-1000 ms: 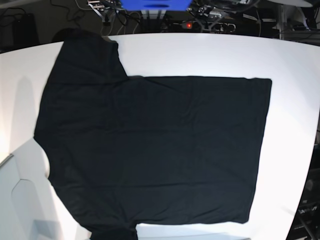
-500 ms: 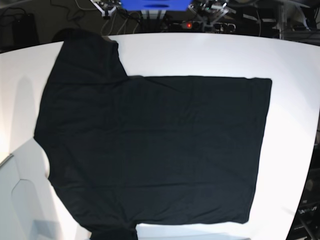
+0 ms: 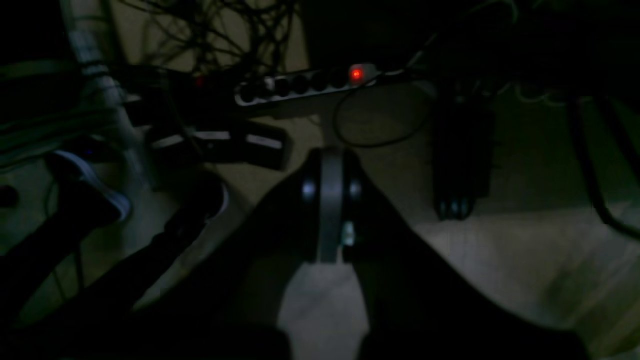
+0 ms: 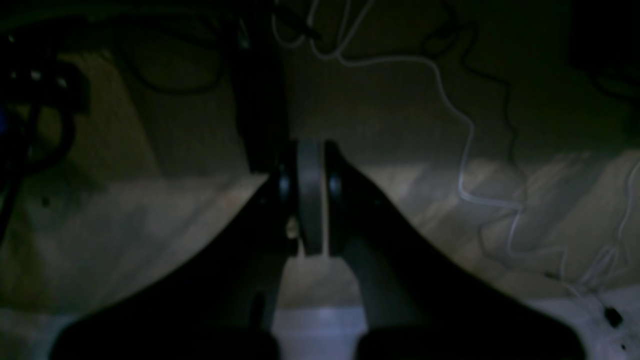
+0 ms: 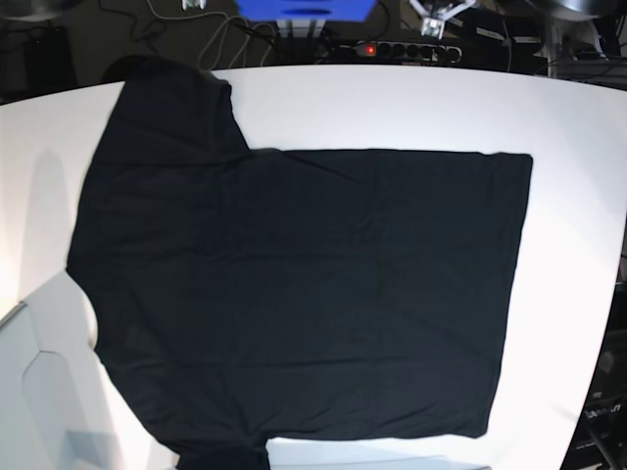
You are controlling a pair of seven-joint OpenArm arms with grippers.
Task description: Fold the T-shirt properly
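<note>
Dim floor littered with cables behind both wrist views; bright white table (image 5: 392, 108) in the base view. Left gripper (image 3: 330, 200) clenched tight, pale pads pressed flat together, nothing between them, hanging in the air over the floor. Just beyond its tip, a loop of thin black cable; farther out, a power strip (image 3: 310, 85) with a glowing red switch, and to one side a dark tangle of leads and a metal post. Right gripper (image 4: 310, 195) likewise clamped shut on nothing, pads meeting in a thin upright seam. Past its tip, a dark upright post; off to one side, a thin white cable (image 4: 465, 125) snaking across the floor. Pale table edge showing below its fingers at the bottom of that view.

T-shirt (image 5: 294, 294) well apart from both grippers, not held, spread flat on the table with the plain black side up. Neither gripper clearly visible in the base view; only small bits of hardware at the top edge beside the power strip. Shirt lying sideways: hem toward the base view's right, one short sleeve reaching to the far table edge at upper left, the other running off the bottom edge of the picture. Cloth mostly smooth, with faint wrinkles. Bare white table showing along the far side and the right of the shirt.
</note>
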